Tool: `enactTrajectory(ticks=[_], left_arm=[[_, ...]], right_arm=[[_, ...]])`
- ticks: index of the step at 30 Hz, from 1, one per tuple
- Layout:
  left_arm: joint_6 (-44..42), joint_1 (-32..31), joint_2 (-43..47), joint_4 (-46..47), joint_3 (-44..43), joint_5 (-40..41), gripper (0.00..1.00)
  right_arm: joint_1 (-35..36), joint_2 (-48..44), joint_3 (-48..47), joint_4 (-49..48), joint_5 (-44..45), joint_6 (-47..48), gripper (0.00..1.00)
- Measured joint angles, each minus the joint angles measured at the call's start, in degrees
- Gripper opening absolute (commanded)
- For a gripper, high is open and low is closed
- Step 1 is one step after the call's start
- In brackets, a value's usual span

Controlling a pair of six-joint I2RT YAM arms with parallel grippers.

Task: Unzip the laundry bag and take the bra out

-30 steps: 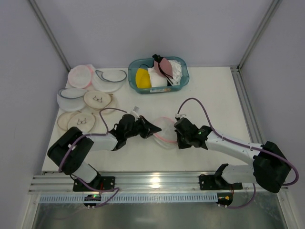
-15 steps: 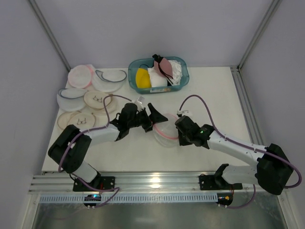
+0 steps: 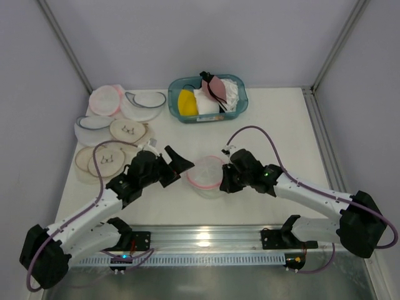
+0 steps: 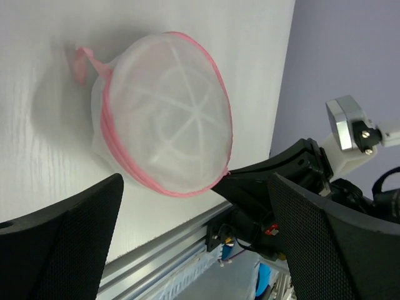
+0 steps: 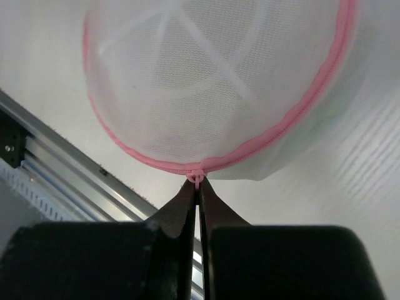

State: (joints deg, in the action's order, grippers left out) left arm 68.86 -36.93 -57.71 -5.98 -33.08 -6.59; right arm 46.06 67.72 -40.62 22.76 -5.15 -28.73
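Note:
The laundry bag (image 3: 205,177) is a round, domed white mesh pouch with a pink zipper rim, lying on the white table between both arms. It fills the top of the right wrist view (image 5: 212,81) and the left wrist view (image 4: 165,112). My right gripper (image 5: 198,185) is shut on the small pink zipper pull (image 5: 197,177) at the bag's right edge (image 3: 223,181). My left gripper (image 3: 177,162) stands wide open just left of the bag and does not touch it; its black fingers (image 4: 59,247) frame the bag. The bra is hidden; only white mesh and ribs show.
A teal basket (image 3: 243,100) at the back holds a yellow bra (image 3: 186,102) and a mauve one (image 3: 217,87). Other mesh pouches (image 3: 106,99) and beige round pads (image 3: 128,131) lie at the back left. A metal rail (image 3: 206,237) runs along the near edge.
My left gripper opened, let go of the bag and drew back to the left. The bag shifted slightly left with the right gripper, which stays shut on the zipper pull.

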Motion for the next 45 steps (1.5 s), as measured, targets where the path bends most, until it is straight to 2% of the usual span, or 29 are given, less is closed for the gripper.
enactTrajectory(ticks=[4, 10, 17, 23, 28, 31, 34, 35, 37, 38, 40, 41, 45], left_arm=[[1.7, 0.1, 8.4, -4.2, 2.7, 1.2, 1.00], [5.7, 0.1, 7.4, -4.4, 5.9, -0.7, 0.99], [11.9, -1.2, 3.0, 2.4, 9.7, -3.8, 1.00], [16.3, -3.5, -0.7, 10.4, 9.8, -4.2, 0.99], [18.3, -3.8, -4.2, 16.3, 10.0, -4.1, 0.93], [18.7, -3.8, -7.1, 18.2, 10.0, -4.0, 0.84], [19.2, -3.9, -9.8, 19.5, 10.0, -3.9, 0.65], [19.4, -3.9, -10.4, 19.9, 10.0, -3.9, 0.53], [19.5, -3.9, -11.6, 20.9, 10.0, -3.7, 0.41], [19.5, -3.9, -12.0, 21.2, 9.9, -3.6, 0.27], [19.4, -3.9, -12.4, 21.7, 9.9, -3.4, 0.13], [19.1, -3.9, -12.5, 21.6, 9.5, -3.3, 0.02], [18.4, -4.0, -12.4, 21.3, 8.1, -3.0, 0.00]], right_arm=[[0.0, 0.0, 0.2, -2.6, -5.0, 0.2, 0.04], [0.0, 0.6, 0.9, -6.5, -10.5, -0.1, 0.04], [0.0, 2.5, 3.4, -13.8, -18.6, -2.7, 0.04], [0.5, 5.5, 4.1, -18.8, -21.6, -5.1, 0.04], [1.5, 6.6, 4.1, -21.5, -22.5, -6.0, 0.04], [1.6, 6.6, 4.1, -22.2, -22.7, -6.1, 0.04], [1.6, 6.6, 4.1, -22.4, -22.7, -6.1, 0.04], [1.6, 6.6, 4.1, -22.3, -22.7, -6.1, 0.04], [1.6, 6.6, 4.1, -22.3, -22.6, -6.1, 0.04], [1.6, 6.6, 4.1, -22.3, -22.6, -6.1, 0.04], [1.6, 6.5, 4.1, -21.8, -22.4, -5.9, 0.04], [1.6, 6.4, 4.1, -21.2, -22.1, -5.8, 0.04], [1.6, 6.1, 3.7, -18.1, -20.3, -4.7, 0.04]])
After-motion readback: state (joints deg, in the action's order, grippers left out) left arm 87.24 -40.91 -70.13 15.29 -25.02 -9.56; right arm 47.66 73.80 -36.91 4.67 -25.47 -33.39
